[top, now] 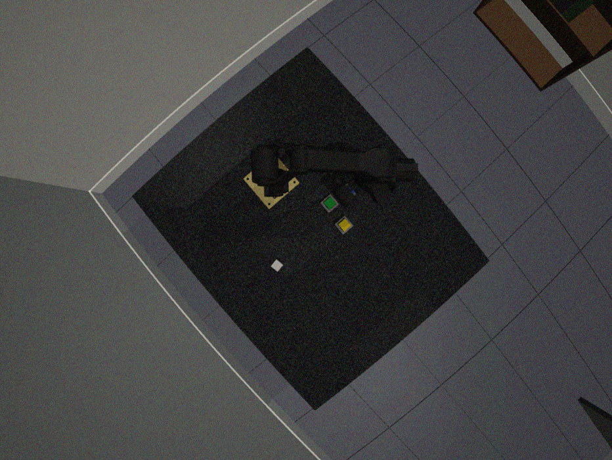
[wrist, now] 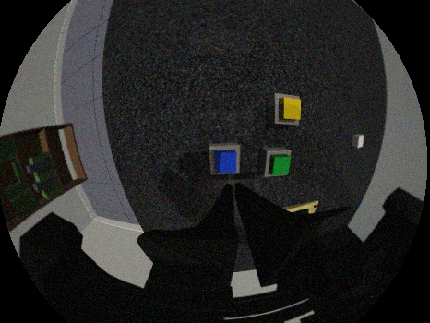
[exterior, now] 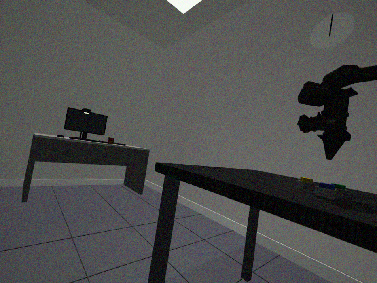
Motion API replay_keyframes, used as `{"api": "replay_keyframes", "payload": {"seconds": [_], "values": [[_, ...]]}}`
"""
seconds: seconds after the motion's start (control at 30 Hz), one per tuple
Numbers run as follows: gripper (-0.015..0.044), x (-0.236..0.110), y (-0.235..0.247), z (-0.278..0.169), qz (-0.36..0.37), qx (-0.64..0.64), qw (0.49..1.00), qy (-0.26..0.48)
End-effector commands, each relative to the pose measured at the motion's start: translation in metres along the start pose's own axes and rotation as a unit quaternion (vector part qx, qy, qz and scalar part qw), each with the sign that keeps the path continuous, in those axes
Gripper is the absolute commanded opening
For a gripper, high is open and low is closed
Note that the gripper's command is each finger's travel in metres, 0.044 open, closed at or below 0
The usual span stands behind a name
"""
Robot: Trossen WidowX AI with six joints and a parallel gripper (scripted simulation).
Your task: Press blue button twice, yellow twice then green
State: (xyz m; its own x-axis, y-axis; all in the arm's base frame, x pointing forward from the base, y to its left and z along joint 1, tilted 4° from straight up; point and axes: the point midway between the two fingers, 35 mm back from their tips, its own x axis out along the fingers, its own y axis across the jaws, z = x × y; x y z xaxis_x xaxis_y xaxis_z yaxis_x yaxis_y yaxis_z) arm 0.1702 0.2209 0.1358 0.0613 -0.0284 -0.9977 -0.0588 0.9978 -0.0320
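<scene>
Three square buttons sit on the black table [top: 346, 307] [exterior: 231, 185]. The blue button [wrist: 226, 161] [exterior: 326, 185] [top: 352, 190] is mostly hidden under the arm in the overhead view. The green button [top: 329, 203] [exterior: 338, 186] [wrist: 280, 165] lies beside it. The yellow button [top: 344, 225] [exterior: 306, 179] [wrist: 290, 109] lies farther out. My gripper [exterior: 329, 157] [wrist: 232, 187] is shut and empty. It points down and hangs well above the blue button, clear of it.
A small white block [top: 276, 265] [wrist: 360, 141] lies on the table away from the buttons. The arm's tan base plate [top: 257, 186] is near the table's far side. A desk with a monitor [exterior: 85, 121] and a brown shelf [top: 524, 44] stand off the table.
</scene>
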Motion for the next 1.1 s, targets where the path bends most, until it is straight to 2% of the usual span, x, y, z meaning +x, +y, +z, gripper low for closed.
{"api": "replay_keyframes", "payload": {"seconds": [0.0,0.13,0.43,0.6,0.8,1.07], "values": [[0.0020,-0.015,-0.001,-0.002,0.001,0.001,1.000,0.002],[0.0020,-0.015,-0.014,0.013,0.000,0.001,1.000,0.002],[0.0020,-0.016,-0.105,0.079,-0.004,0.001,1.000,-0.002],[0.0020,-0.014,-0.107,0.080,-0.005,0.001,1.000,-0.002],[0.0020,0.044,-0.108,0.080,-0.005,0.001,1.000,-0.002],[0.0020,0.050,-0.108,0.080,-0.005,0.001,1.000,-0.002]]}}
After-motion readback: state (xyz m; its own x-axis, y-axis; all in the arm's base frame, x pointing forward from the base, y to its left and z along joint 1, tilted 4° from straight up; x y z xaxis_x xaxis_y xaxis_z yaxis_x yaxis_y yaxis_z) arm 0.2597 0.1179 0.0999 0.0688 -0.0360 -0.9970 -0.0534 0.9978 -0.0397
